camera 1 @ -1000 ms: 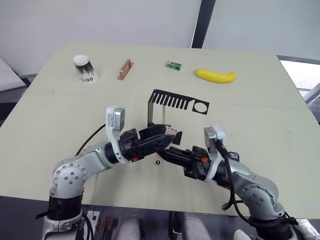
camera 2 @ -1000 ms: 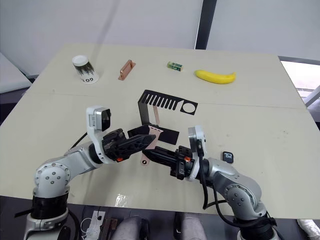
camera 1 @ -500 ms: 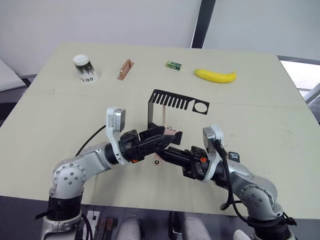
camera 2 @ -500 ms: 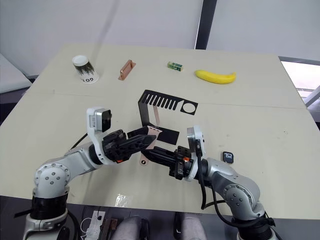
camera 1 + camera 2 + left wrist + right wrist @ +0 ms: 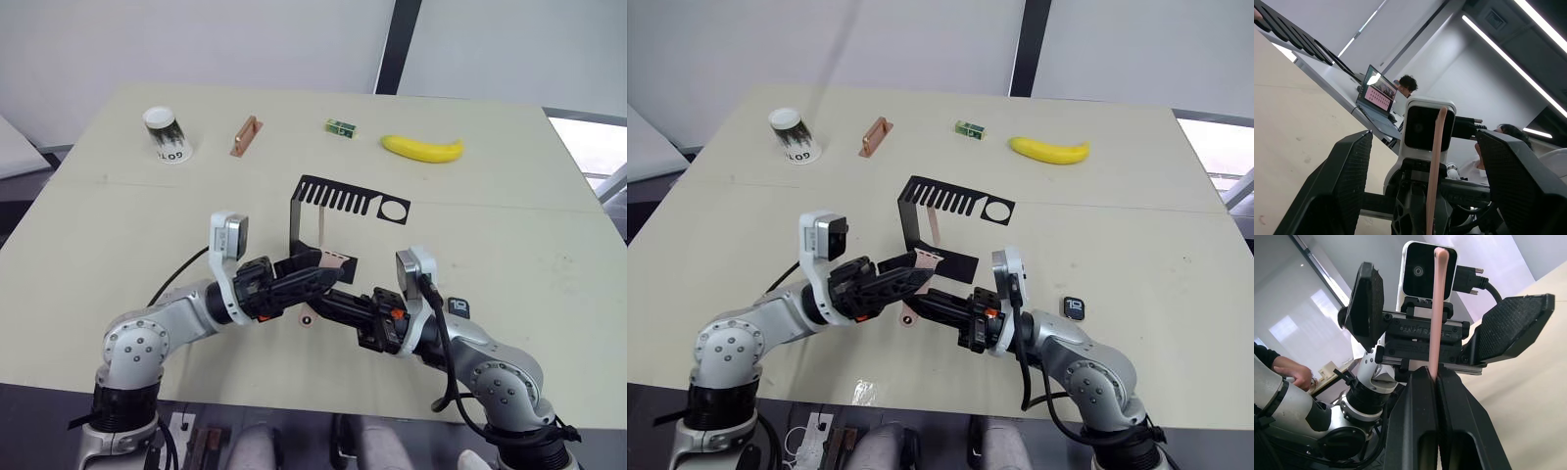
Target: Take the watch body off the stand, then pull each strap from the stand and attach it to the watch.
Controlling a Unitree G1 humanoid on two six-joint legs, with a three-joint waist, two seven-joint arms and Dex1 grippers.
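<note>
A pink strap (image 5: pixel 1439 308) is being pinched between the closed fingers of the right gripper (image 5: pixel 924 300), just in front of the stand (image 5: pixel 338 211) near the middle of the table (image 5: pixel 509 196). In the right wrist view the strap is seen rising from between those fingers. The left gripper (image 5: pixel 318 277) is being held with its fingers (image 5: pixel 1347 181) spread wide to either side of the strap, facing the right gripper; in the left wrist view neither pad is seen touching the strap. A second strap (image 5: pixel 934 231) is being left hanging from the stand's slotted top. The watch body (image 5: pixel 1074 305) is being left lying on the table beside the right arm, well apart from both grippers.
</note>
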